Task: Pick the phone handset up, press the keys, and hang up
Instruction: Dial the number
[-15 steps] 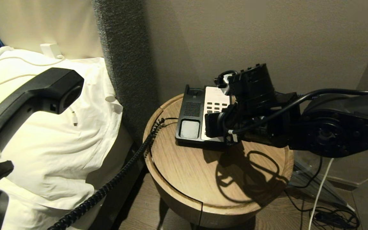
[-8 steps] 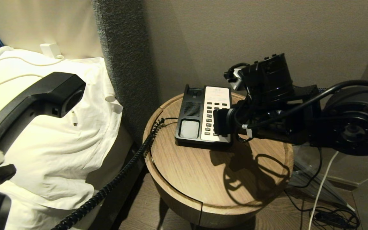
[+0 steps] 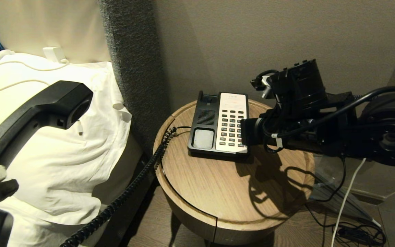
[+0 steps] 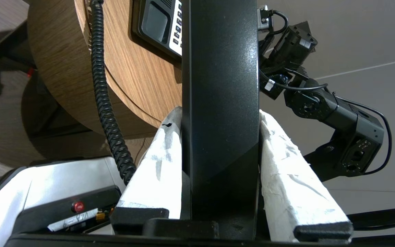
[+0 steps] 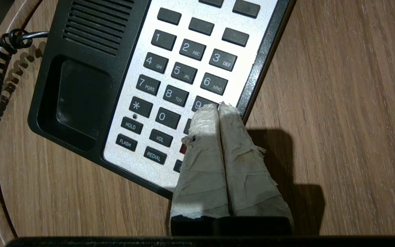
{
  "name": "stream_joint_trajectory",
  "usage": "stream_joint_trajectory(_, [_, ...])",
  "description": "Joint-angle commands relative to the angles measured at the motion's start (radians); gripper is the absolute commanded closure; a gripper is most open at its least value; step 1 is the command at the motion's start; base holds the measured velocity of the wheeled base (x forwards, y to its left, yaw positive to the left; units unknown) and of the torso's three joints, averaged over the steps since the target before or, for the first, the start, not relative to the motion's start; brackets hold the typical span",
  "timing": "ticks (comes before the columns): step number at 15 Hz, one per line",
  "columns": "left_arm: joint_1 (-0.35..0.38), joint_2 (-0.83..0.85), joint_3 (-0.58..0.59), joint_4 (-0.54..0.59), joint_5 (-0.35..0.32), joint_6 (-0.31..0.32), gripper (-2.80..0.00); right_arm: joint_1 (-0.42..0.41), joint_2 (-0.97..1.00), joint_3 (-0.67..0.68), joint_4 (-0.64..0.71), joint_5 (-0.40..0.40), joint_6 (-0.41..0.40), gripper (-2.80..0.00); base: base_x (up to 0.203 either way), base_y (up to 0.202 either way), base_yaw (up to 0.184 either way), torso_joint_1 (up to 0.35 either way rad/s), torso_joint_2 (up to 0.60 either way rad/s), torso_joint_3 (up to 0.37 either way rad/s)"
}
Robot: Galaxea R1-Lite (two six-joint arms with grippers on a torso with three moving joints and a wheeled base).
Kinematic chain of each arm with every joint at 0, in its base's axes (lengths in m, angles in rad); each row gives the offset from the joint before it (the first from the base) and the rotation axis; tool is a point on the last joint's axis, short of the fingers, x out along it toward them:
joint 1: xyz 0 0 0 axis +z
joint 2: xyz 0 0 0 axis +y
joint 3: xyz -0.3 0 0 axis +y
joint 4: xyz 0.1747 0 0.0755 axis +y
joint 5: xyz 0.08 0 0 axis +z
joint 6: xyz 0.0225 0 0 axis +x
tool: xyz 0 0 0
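The black phone handset (image 3: 43,109) is lifted at the far left, above the bedding, with my left gripper (image 4: 219,116) shut on its shaft (image 4: 218,68) between white-wrapped fingers (image 4: 156,161). Its coiled cord (image 3: 129,192) runs down to the phone base (image 3: 204,123) on the round table. The cradle (image 5: 81,89) is bare. My right gripper (image 5: 218,108) is shut, fingers pressed together, tips over the 9 key at the right edge of the keys (image 5: 177,72). The right arm (image 3: 321,123) reaches in from the right.
The phone stands at the back of a round wooden side table (image 3: 231,195). White bedding (image 3: 63,164) lies to the left, and a grey headboard (image 3: 132,51) stands between bed and table. Loose cables (image 3: 355,233) lie on the floor at right.
My right arm has drawn back to the right, uncovering most of the keypad. The left gripper and the handset have stayed put.
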Motion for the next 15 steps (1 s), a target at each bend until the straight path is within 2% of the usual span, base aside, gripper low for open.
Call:
stream_joint_trajectory(1, [0.000, -0.002, 0.000, 0.002, -0.008, -0.006, 0.00, 0.000, -0.018, 0.011, 0.001, -0.002, 0.004, 0.00, 0.000, 0.000, 0.000, 0.000, 0.00, 0.000])
stream_joint_trajectory(8, [0.001, -0.005, 0.009, 0.002, -0.015, -0.006, 0.00, 0.004, -0.075, 0.121, 0.001, 0.000, 0.005, 0.00, 0.000, 0.000, 0.000, 0.000, 0.00, 0.000])
stream_joint_trajectory(15, [0.001, -0.008, 0.013, 0.002, -0.021, -0.006, 0.00, 0.044, -0.066, 0.114, 0.001, 0.012, 0.007, 0.00, 0.000, 0.000, 0.000, 0.000, 0.00, 0.000])
